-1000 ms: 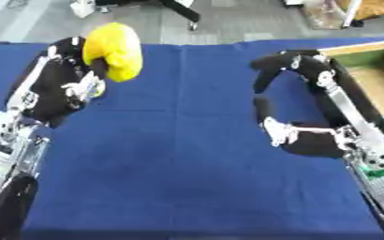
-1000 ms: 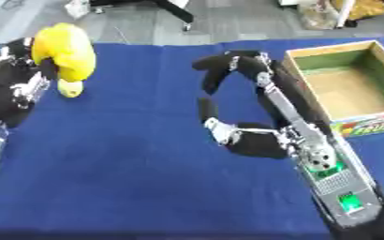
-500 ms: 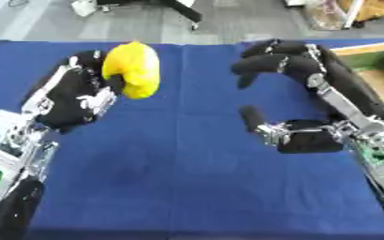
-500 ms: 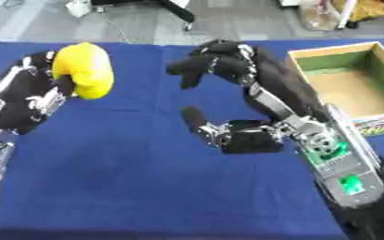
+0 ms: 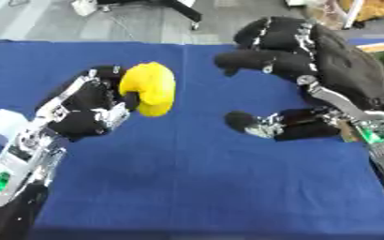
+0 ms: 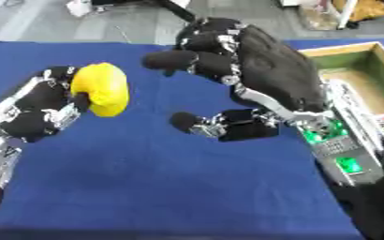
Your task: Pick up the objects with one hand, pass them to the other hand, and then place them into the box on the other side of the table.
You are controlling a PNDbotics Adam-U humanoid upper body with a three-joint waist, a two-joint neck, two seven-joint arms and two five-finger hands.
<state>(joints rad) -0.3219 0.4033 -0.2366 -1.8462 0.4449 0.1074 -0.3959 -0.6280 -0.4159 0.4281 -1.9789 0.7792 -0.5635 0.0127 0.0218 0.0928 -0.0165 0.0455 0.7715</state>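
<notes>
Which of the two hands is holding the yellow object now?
The left hand: its fingers curl round the yellow object. The right hand holds nothing.

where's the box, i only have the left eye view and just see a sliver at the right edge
Observer: In the right eye view the box sits open at the table's right edge, beyond the right hand.
Operator: anything in it
Observer: The part of its green inside that shows looks bare; the right arm hides the near end.
Operator: is the right hand closed on anything
Observer: No, its fingers are spread, apart from the yellow object that the left hand grips.
</notes>
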